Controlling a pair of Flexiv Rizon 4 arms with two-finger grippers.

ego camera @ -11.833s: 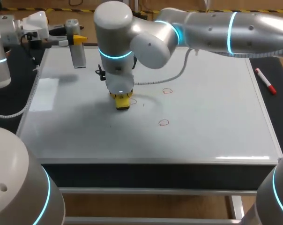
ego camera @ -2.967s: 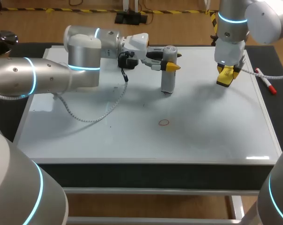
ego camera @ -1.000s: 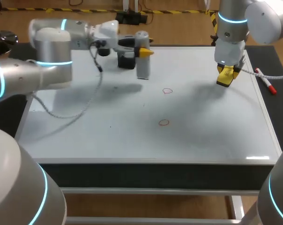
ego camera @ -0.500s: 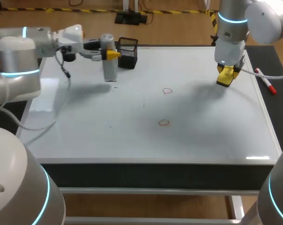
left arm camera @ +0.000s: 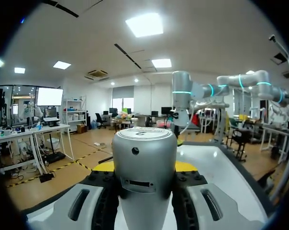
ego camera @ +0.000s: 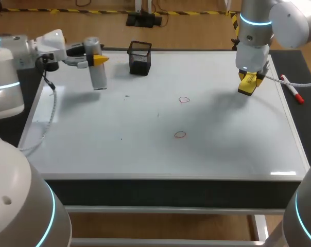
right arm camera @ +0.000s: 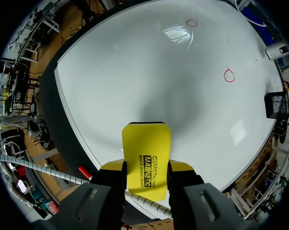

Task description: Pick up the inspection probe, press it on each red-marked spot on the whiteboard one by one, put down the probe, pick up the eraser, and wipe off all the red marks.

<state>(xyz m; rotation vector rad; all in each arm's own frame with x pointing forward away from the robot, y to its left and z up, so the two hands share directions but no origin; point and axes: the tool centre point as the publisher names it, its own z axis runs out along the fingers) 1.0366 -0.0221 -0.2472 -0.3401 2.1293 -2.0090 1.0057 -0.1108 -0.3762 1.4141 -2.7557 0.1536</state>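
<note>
— Head view first. Where is the probe?
— Just left of the black mesh cup (ego camera: 139,57), near the whiteboard's (ego camera: 145,154) far edge. The left gripper (ego camera: 95,58) has both fingers clamped on the probe (ego camera: 97,76), and the grey cylinder stands upright.

— And the marks?
— One red mark (ego camera: 184,100) lies right of the mesh cup and nearer the robot. The second red mark (ego camera: 180,135) is nearer the robot again. The mesh cup stands on the side of the probe that faces them.

— The eraser?
— Well right of the mesh cup. The right gripper (ego camera: 248,78) pinches the yellow eraser (ego camera: 246,88) above the whiteboard, clear of it. Farther right, off the board's edge, lies a marker pen (ego camera: 291,88).

— Left wrist view?
— The probe (left arm camera: 144,167) fills the gap between the fingers, both pressed to its sides. Ahead, the whiteboard (left arm camera: 221,167) runs out towards the right arm (left arm camera: 182,103).

— Right wrist view?
— The eraser (right arm camera: 145,158) juts out ahead, gripped by its two edges. The red mark (right arm camera: 229,75) lies near the mesh cup (right arm camera: 277,103), the second red mark (right arm camera: 192,23) well apart from it. The marker pen (right arm camera: 84,171) lies beside the gripper, on the side away from the mesh cup.
</note>
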